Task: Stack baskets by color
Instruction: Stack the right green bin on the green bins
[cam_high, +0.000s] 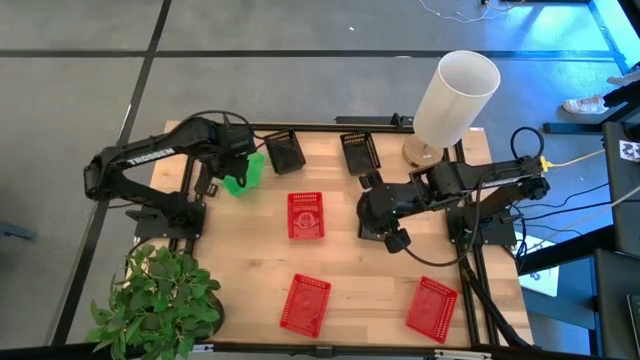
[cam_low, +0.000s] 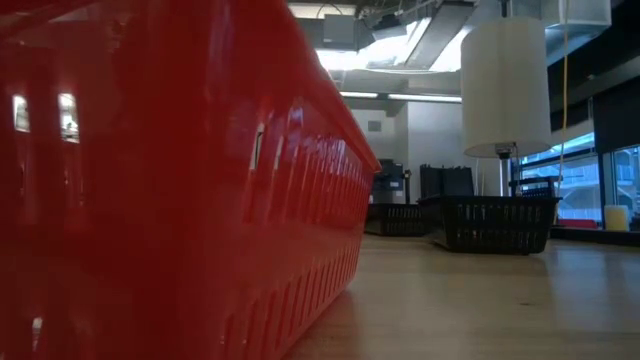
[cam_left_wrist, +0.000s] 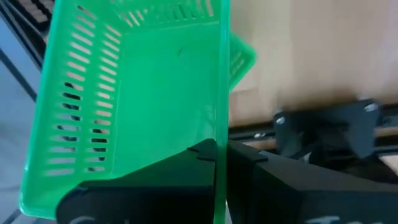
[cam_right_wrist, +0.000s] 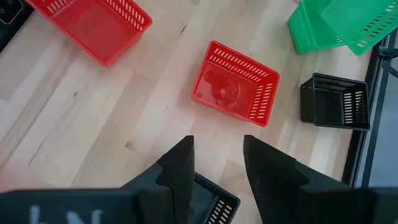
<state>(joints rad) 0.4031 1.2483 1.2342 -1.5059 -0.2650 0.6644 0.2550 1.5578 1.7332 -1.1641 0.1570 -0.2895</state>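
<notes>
My left gripper (cam_left_wrist: 221, 152), at the table's far left, is shut on a bright green basket (cam_left_wrist: 130, 93). That basket hangs tilted over another green basket (cam_left_wrist: 241, 57), whose corner shows beneath it; both appear in the high view (cam_high: 244, 172). Two black baskets (cam_high: 285, 150) (cam_high: 360, 150) sit at the far edge. Three red baskets (cam_high: 306, 215) (cam_high: 305, 303) (cam_high: 432, 307) lie on the table. My right gripper (cam_right_wrist: 217, 165) hovers open at mid table, above a dark mesh basket (cam_right_wrist: 214, 200) and touching nothing. My left gripper pinches one side wall of the green basket at its rim (cam_left_wrist: 221, 124), one finger inside the basket and one outside. The fingers come from above, pointing steeply down. The basket is tilted in the hold; I cannot tell whether it touches the green basket below.
A tall white lamp shade (cam_high: 455, 95) stands at the far right corner. A green potted plant (cam_high: 160, 300) sits at the near left corner. The nearest red basket (cam_low: 170, 180) fills most of the low view. Bare wood shows between the red baskets.
</notes>
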